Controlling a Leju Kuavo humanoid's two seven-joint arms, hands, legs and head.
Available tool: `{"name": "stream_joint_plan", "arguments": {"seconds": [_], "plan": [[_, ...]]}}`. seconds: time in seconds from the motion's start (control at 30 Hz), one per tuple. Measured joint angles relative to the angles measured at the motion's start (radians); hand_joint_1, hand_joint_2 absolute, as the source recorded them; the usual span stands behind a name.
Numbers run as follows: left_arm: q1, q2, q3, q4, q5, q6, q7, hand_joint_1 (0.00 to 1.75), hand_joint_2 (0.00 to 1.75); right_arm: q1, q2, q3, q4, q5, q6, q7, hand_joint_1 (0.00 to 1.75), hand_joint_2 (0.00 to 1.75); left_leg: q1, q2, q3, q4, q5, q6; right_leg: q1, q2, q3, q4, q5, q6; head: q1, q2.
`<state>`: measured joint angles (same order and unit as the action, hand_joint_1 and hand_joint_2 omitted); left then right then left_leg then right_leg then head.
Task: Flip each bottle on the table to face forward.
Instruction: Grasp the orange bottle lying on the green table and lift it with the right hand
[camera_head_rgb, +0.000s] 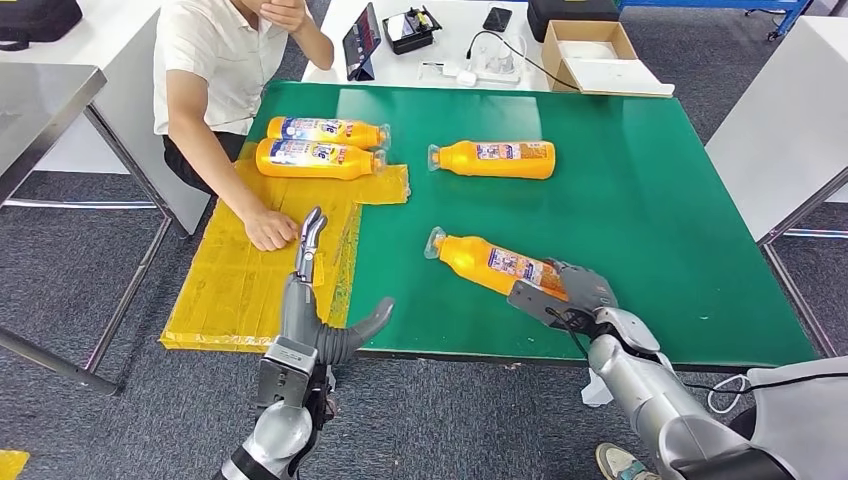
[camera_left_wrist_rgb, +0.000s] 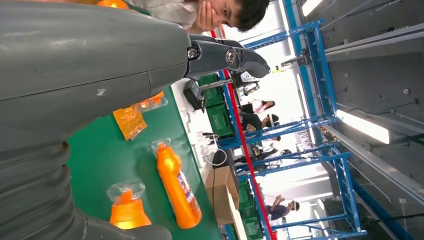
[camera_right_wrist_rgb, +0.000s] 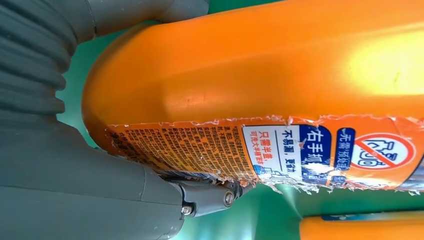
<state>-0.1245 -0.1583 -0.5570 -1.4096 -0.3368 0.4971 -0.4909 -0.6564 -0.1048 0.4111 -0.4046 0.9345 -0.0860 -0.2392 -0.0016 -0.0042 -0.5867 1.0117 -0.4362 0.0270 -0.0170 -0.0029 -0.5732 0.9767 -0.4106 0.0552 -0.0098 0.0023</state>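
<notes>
Several orange bottles lie on the green table (camera_head_rgb: 640, 220). Two with blue-and-white labels, bottle (camera_head_rgb: 325, 131) and bottle (camera_head_rgb: 318, 158), lie side by side at the far left, partly on a yellow mat (camera_head_rgb: 250, 290). A third bottle (camera_head_rgb: 497, 159) lies at the middle back. The nearest bottle (camera_head_rgb: 490, 263) lies slanted with its cap to the left, and my right hand (camera_head_rgb: 580, 295) grips its base. In the right wrist view that bottle (camera_right_wrist_rgb: 280, 70) shows its torn label between my right hand's (camera_right_wrist_rgb: 60, 165) thumb and fingers. My left hand (camera_head_rgb: 312, 295) hovers open over the mat's front edge, fingers straight.
A person sits at the table's far-left corner with one hand (camera_head_rgb: 270, 230) resting on the mat, to the left of my left fingertips. Behind the green table a white table carries a cardboard box (camera_head_rgb: 590, 45), a tablet (camera_head_rgb: 360, 40) and cables. Grey tables flank both sides.
</notes>
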Motion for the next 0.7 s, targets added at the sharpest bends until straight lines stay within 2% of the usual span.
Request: {"name": "stream_joint_plan", "arguments": {"seconds": [0.1,0.17,0.3,0.4,0.47,0.53,0.7], "plan": [[0.0,0.0,0.0,0.0,0.004,0.001,-0.003,0.0,1.75,0.009,0.003,-0.018,-0.003,-0.029,-0.002,-0.028,1.75,1.75,0.0,0.0,0.0,0.0,0.0,0.0,0.0,0.0,0.0,0.0,0.0,0.0,0.0,0.0],[0.003,0.0,0.0,-0.003,0.043,-0.013,0.0,0.0,1.75,0.028,0.01,-0.04,-0.015,-0.092,-0.005,-0.091,1.75,1.75,0.0,0.0,-0.001,0.0,0.0,0.0,0.0,0.0,0.0,0.0,0.0,0.0,0.0,0.0],[0.029,-0.003,0.014,-0.018,0.349,-0.175,0.092,0.0,1.75,0.134,0.04,-0.089,-0.132,-0.263,-0.02,-0.223,1.75,1.75,0.0,-0.001,-0.003,0.0,0.0,0.0,0.0,0.0,-0.002,0.0,0.0,0.0,0.0,0.0],[0.055,-0.003,0.031,-0.019,0.528,-0.271,0.163,0.0,1.75,0.249,0.059,-0.1,-0.309,-0.369,-0.018,-0.236,1.75,1.75,0.0,-0.004,-0.009,0.0,0.0,0.0,0.0,-0.001,-0.006,0.001,-0.001,0.0,0.0,0.0],[0.069,0.0,0.037,-0.019,0.596,-0.321,0.188,0.0,1.75,0.316,0.07,-0.099,-0.431,-0.426,-0.01,-0.236,1.65,1.75,0.0,-0.004,-0.012,0.0,0.0,0.0,0.0,-0.001,-0.009,0.001,-0.001,0.001,0.0,0.0],[0.078,0.003,0.038,-0.018,0.626,-0.36,0.196,0.0,1.75,0.365,0.08,-0.094,-0.526,-0.465,0.003,-0.237,1.6,1.75,0.0,-0.004,-0.013,0.0,0.0,0.0,0.0,-0.001,-0.01,0.001,-0.001,0.001,0.0,0.0],[0.086,0.013,0.038,-0.018,0.627,-0.405,0.193,0.0,1.75,0.441,0.109,-0.057,-0.674,-0.538,0.04,-0.241,1.71,1.75,0.0,-0.004,-0.015,0.0,0.0,0.0,0.0,-0.001,-0.013,0.001,-0.001,0.001,0.0,0.0]]}}
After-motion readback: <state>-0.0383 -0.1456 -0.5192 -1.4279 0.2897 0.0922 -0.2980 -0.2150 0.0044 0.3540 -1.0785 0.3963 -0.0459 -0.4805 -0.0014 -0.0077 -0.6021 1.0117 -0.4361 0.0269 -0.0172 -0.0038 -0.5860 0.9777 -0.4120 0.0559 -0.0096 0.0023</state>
